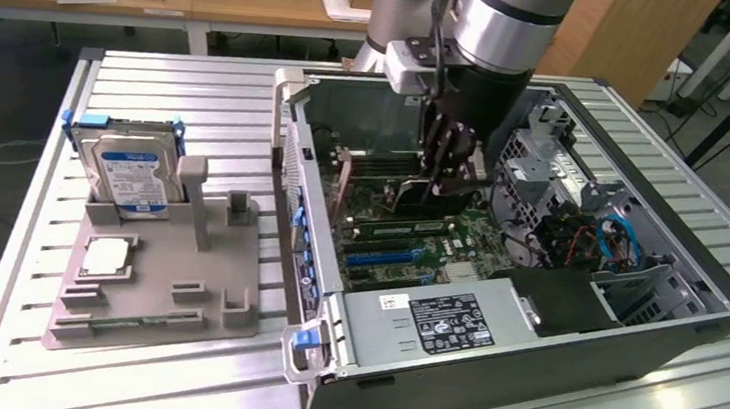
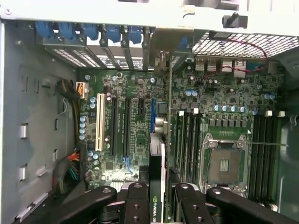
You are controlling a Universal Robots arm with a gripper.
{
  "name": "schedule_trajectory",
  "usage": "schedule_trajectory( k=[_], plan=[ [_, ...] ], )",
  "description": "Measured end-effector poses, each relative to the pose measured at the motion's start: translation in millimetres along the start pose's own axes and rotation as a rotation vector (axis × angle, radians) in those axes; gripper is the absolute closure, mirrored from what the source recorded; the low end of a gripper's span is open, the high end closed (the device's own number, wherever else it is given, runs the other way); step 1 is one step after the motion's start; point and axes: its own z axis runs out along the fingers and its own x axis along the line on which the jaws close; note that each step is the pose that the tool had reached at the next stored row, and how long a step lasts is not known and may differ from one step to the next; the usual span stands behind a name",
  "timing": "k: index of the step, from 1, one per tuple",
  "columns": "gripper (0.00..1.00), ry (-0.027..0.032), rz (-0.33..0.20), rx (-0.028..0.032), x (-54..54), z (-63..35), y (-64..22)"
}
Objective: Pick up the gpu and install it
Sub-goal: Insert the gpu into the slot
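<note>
My gripper reaches down into the open computer case and is shut on the gpu, a thin dark card held on edge. In the wrist view the gpu runs edge-on away from my fingers, over the motherboard. A green label sits near the grip, and the card's metal bracket is at the case's slot wall. The card stands between the black expansion slots and the memory slots. I cannot tell whether its edge sits in a slot.
The silver hard drive and the small CPU chip rest on a grey fixture at the exterior view's left. Inside the case are the power supply, an empty CPU socket, cables and a drive cage.
</note>
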Motion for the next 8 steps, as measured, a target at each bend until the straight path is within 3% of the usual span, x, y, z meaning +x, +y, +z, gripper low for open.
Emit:
schedule_trajectory(
  k=[8],
  plan=[
    [0.74, 0.0012, 0.007, 0.0012, 0.3, 14.6, 2.9]
  ],
)
